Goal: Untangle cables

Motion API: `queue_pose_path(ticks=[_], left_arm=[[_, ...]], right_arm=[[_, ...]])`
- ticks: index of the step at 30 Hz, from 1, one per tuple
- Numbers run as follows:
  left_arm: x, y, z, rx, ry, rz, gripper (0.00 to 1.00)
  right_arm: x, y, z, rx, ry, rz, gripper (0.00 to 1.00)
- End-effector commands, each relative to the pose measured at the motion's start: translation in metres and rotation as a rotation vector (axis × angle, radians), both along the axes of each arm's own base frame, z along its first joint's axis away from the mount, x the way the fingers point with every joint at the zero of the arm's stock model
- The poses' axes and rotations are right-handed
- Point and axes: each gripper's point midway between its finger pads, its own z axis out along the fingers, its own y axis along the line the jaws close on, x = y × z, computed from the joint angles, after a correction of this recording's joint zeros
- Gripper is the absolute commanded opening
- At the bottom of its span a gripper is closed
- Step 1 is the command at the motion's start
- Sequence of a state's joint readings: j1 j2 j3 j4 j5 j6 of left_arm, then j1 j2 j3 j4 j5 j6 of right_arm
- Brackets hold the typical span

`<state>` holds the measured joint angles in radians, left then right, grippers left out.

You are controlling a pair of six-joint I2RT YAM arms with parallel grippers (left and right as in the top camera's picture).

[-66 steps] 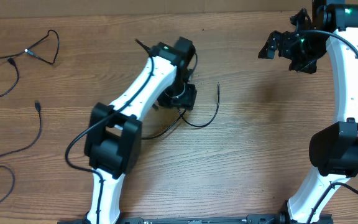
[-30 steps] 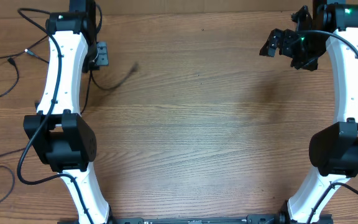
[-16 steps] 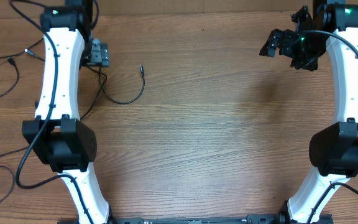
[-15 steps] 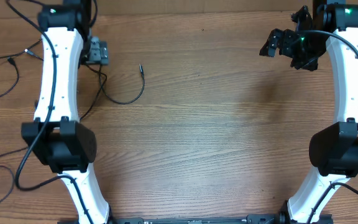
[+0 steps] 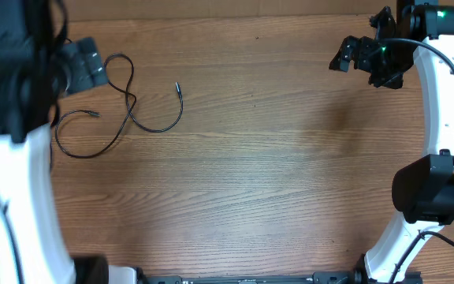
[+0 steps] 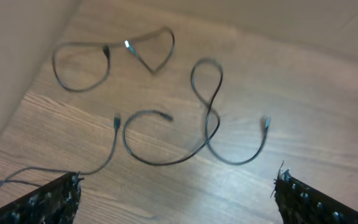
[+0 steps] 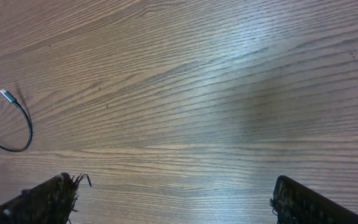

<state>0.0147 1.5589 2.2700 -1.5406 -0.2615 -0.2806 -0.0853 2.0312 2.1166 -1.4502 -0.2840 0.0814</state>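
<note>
The cables point(image 6: 212, 115) lie loose at the far left of the table point(image 5: 290, 173). Left gripper point(image 6: 178, 186) and right gripper point(image 7: 176, 186): jaws apart, empty. The cables appear light, limp and thin. Pinch one mid-span, clear of crossings and plugs point(image 6: 266, 122).

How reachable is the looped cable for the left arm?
Probably yes, reachable. The left fingers stand open, and the looped cable lies flat on the table well below them with nothing over it or between.
</note>
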Motion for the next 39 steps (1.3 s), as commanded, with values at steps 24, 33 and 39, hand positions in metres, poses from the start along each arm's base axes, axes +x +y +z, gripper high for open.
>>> queue_pose_path(ticks=[24, 33, 39], left_arm=[[-0.218, -0.015, -0.108, -0.382, -0.35, 0.238, 1.0], [-0.23, -0.007, -0.132, -0.332, -0.257, 0.289, 0.99], [-0.215, -0.007, -0.138, -0.31, -0.387, 0.23, 1.0]], right_arm=[[0.001, -0.001, 0.015, -0.007, -0.043, -0.002, 1.0], [0.001, -0.001, 0.015, -0.007, -0.044, -0.002, 1.0], [0.001, -0.001, 0.015, -0.007, -0.043, -0.002, 1.0]])
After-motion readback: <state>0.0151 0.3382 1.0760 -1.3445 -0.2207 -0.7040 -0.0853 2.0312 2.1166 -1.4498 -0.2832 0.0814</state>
